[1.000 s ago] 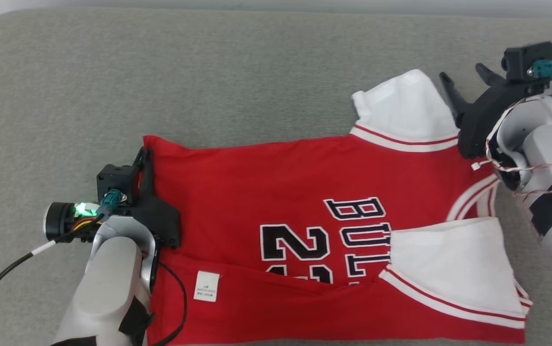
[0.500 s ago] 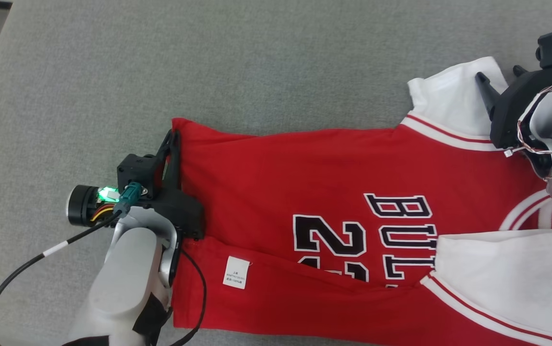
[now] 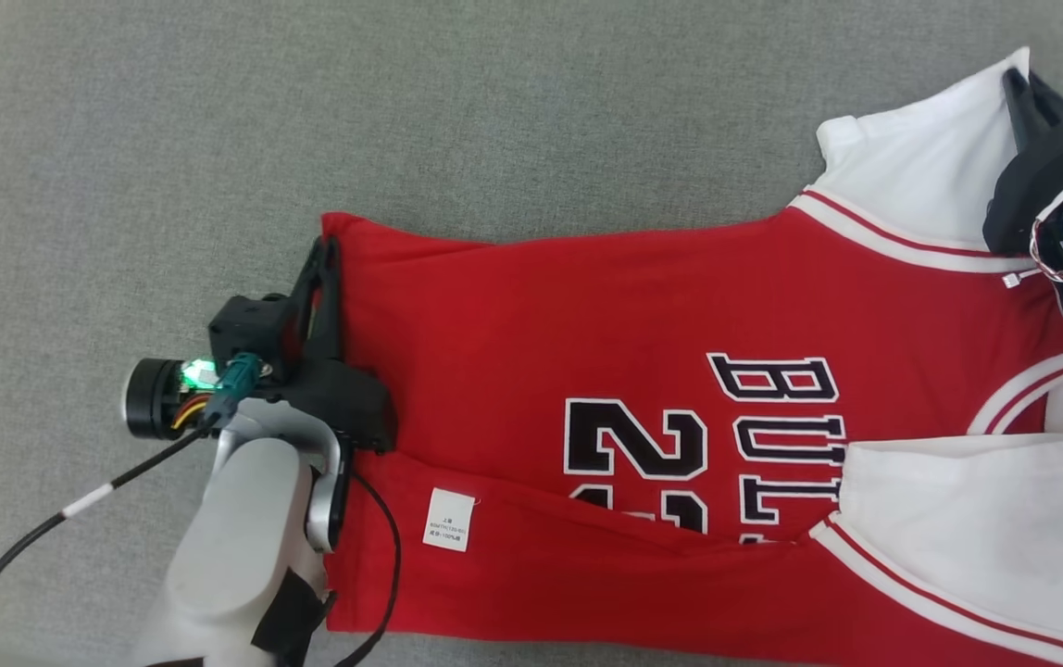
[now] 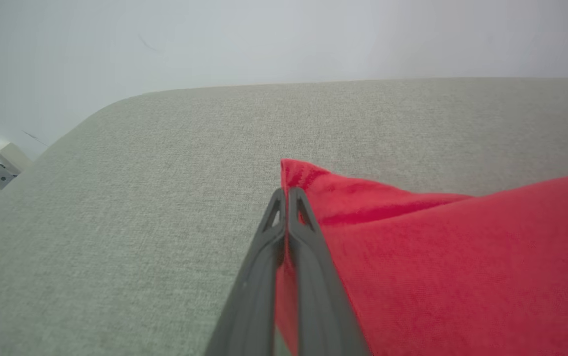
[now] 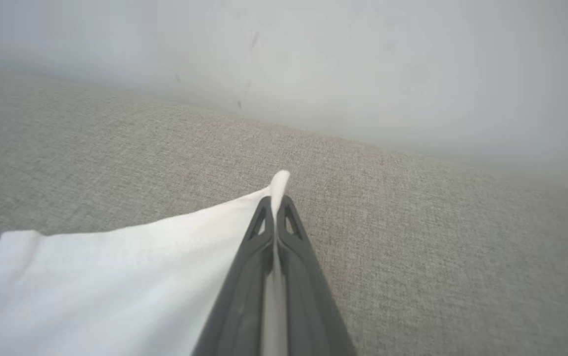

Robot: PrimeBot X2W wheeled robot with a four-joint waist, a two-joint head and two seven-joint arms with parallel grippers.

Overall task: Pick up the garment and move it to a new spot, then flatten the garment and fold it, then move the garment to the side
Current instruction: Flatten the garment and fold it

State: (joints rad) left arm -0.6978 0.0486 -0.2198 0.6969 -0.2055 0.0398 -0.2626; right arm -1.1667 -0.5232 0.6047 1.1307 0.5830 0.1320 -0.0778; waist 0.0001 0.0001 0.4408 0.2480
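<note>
The right gripper point(image 5: 275, 199), wide before, now pinches the far white sleeve point(image 3: 920, 181); the left gripper point(image 4: 286, 192) still grips a corner of the part-folded red jersey point(image 3: 587, 324).

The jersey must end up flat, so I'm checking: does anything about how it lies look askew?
Yes. The jersey has its near edge folded over the number, care label showing, and the near white sleeve lies flipped across the lettering.
</note>
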